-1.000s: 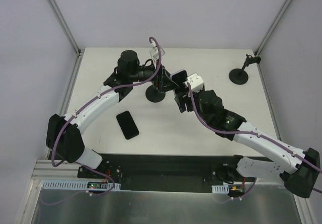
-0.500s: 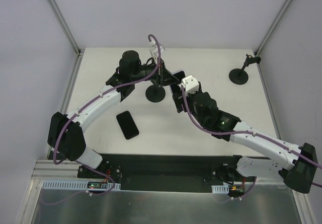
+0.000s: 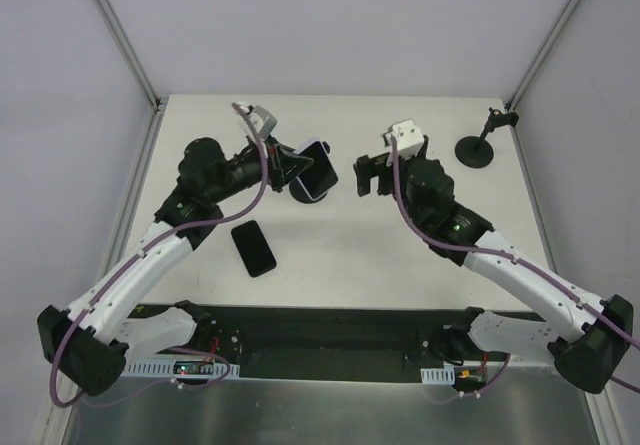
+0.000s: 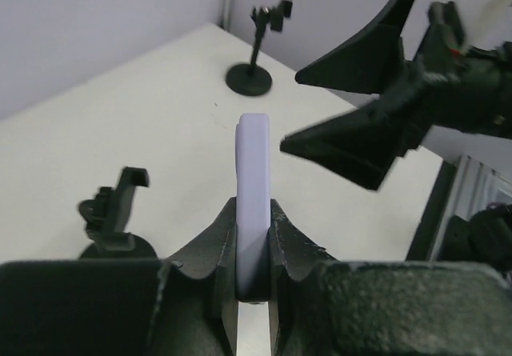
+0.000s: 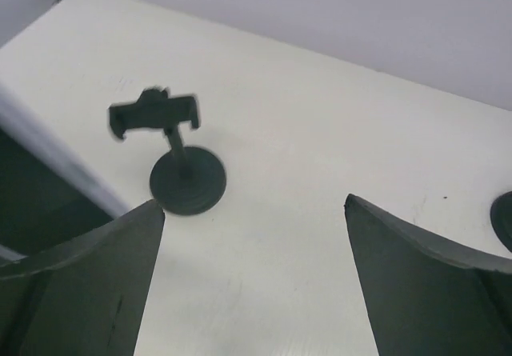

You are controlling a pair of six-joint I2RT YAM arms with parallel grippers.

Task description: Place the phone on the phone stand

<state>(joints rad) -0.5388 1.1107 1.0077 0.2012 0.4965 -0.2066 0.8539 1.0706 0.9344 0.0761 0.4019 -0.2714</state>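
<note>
phone (image 4: 254, 156) is being pinched edgewise by the left claw (image 4: 254, 212), seemingly ready for the stand (image 4: 112, 208); right claw (image 5: 252, 210) is gaping, empty.

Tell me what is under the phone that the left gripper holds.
The left gripper is shut on the phone. From above, part of a stand shows below it, namely its round base. The stand's clamp is covered by the phone and gripper in that view.
</note>
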